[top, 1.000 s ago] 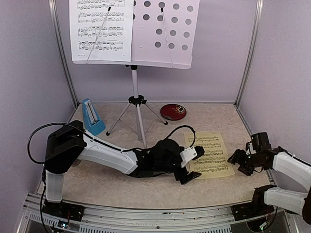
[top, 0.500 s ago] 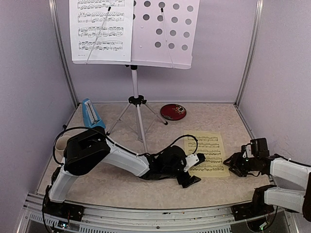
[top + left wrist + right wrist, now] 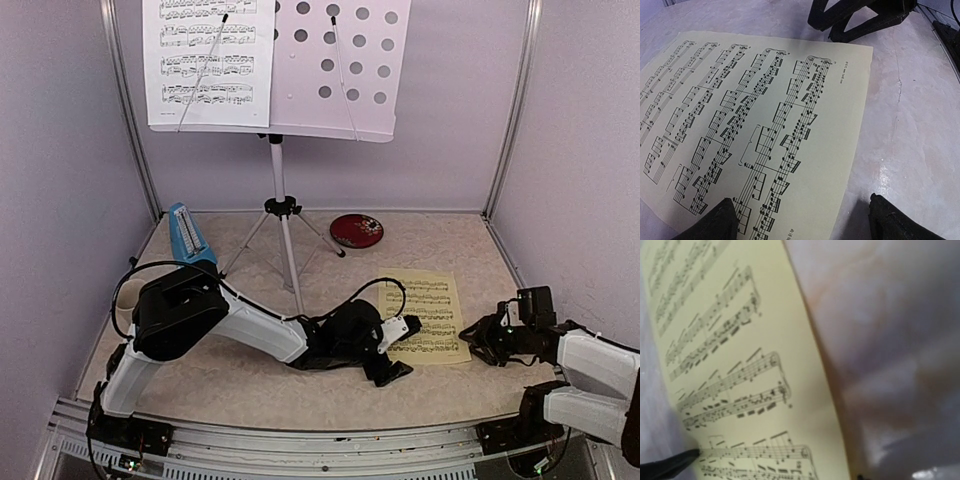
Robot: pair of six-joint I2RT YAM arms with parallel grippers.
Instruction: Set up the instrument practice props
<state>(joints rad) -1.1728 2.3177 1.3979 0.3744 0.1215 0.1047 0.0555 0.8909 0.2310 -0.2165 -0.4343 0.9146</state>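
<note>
Top external view: the yellow music sheet (image 3: 428, 312) lies flat on the table (image 3: 250, 385), right of the legs of the music stand (image 3: 335, 70), whose desk already carries the white music sheet (image 3: 208, 60); so the yellow one is the part not yet done.

One change over the last second is at its right edge; the right gripper (image 3: 478, 342) has slid in from the side and now sits against that edge, jaws narrower than before. On the right wrist view one fingertip (image 3: 670, 465) lies over the printed staves, but I cannot tell whether the paper is actually pinched.

The left gripper (image 3: 402, 348) has come down to the table top, and its arm has swung round behind it; its fingers (image 3: 705, 222) are spread wide, one over the sheet's near corner, one over bare table, holding nothing.

I judge an edge pick-up is starting; thin paper lying flat may slip free.

The metronome (image 3: 188, 240) stands near the left wall.
</note>
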